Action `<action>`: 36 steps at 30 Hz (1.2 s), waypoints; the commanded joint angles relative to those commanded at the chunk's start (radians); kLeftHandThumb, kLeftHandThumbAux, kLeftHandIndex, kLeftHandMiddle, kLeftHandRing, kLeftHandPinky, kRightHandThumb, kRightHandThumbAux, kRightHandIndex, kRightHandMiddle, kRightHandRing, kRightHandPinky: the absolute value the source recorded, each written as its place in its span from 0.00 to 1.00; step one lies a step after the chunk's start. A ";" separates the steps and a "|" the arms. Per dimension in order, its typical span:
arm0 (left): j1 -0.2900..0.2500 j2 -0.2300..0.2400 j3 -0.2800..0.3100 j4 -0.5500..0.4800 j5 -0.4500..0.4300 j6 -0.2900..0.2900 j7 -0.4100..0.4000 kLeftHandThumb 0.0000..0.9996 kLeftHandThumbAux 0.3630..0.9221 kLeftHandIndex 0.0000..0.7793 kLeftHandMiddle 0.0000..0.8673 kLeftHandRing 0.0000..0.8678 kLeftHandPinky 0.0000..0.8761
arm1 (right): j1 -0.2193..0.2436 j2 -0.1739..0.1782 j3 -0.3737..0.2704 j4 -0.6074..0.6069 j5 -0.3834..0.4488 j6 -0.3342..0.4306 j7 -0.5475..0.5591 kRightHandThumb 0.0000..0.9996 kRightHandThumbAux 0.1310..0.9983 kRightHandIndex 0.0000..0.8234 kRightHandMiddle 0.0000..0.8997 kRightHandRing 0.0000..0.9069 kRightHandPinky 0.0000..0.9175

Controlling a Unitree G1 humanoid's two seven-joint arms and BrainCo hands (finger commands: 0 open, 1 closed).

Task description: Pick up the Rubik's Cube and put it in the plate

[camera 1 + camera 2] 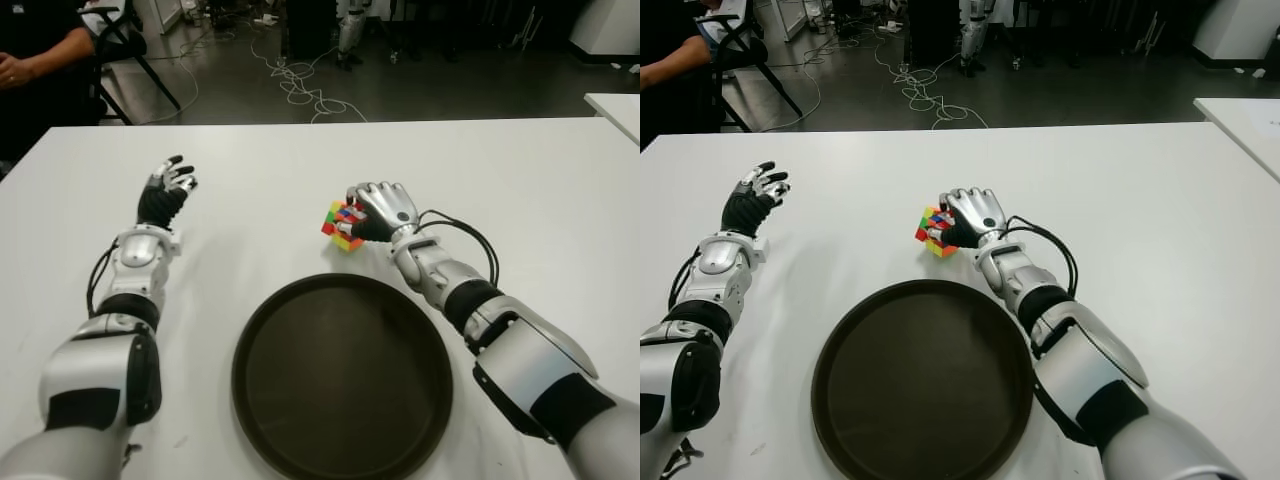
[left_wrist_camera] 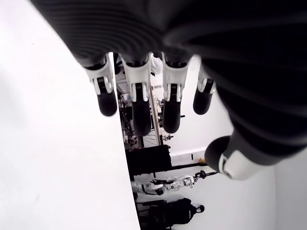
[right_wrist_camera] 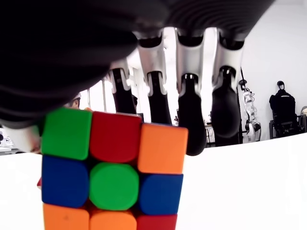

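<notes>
My arms are silver-grey shells with black bands at the joints and matte black patches on the forearms. The left hand [image 1: 165, 193] has a black palm and silver knuckles; its fingers [image 2: 139, 103] are white segments tipped with black rubber pads. The right hand [image 1: 380, 212] is silver-backed, and black cables [image 1: 468, 240] loop from its wrist.

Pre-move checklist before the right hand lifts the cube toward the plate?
1. Right hand at Rubik's Cube: ok, it is over the cube's right side.
2. Grasp closed: cannot tell; in the right wrist view the fingers reach past the cube's far side.
3. Cube off the table: cannot tell.
4. Plate empty: ok.
5. Path from cube to plate: ok, nothing between them.
6. Left hand away from the plate: ok, far left, holding nothing.
</notes>
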 joint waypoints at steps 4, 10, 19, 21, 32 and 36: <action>0.000 0.000 0.000 0.000 0.000 0.002 0.002 0.18 0.48 0.15 0.22 0.18 0.11 | 0.000 0.000 -0.001 -0.001 0.000 -0.001 -0.004 0.68 0.70 0.51 0.69 0.71 0.71; -0.001 0.000 0.001 0.000 -0.001 0.003 0.000 0.17 0.46 0.15 0.23 0.19 0.12 | -0.001 -0.002 -0.006 -0.004 0.006 -0.008 -0.010 0.68 0.70 0.51 0.69 0.71 0.72; 0.000 0.001 -0.002 -0.001 0.002 -0.001 -0.001 0.16 0.44 0.14 0.21 0.18 0.12 | -0.004 -0.001 -0.013 -0.008 0.005 -0.005 -0.012 0.68 0.70 0.51 0.69 0.72 0.73; 0.000 0.002 -0.004 0.000 0.004 0.001 -0.001 0.16 0.43 0.14 0.21 0.18 0.12 | -0.004 -0.002 -0.012 -0.009 0.002 -0.006 -0.021 0.68 0.70 0.51 0.70 0.72 0.74; 0.000 0.001 0.002 0.000 -0.003 0.003 -0.004 0.19 0.44 0.14 0.22 0.19 0.14 | -0.005 -0.005 -0.015 -0.019 0.002 -0.016 -0.036 0.68 0.70 0.51 0.70 0.72 0.73; 0.000 0.002 0.000 0.001 0.000 0.003 -0.001 0.19 0.43 0.13 0.22 0.19 0.14 | -0.005 -0.004 -0.022 -0.021 0.007 -0.018 -0.026 0.68 0.70 0.51 0.70 0.72 0.73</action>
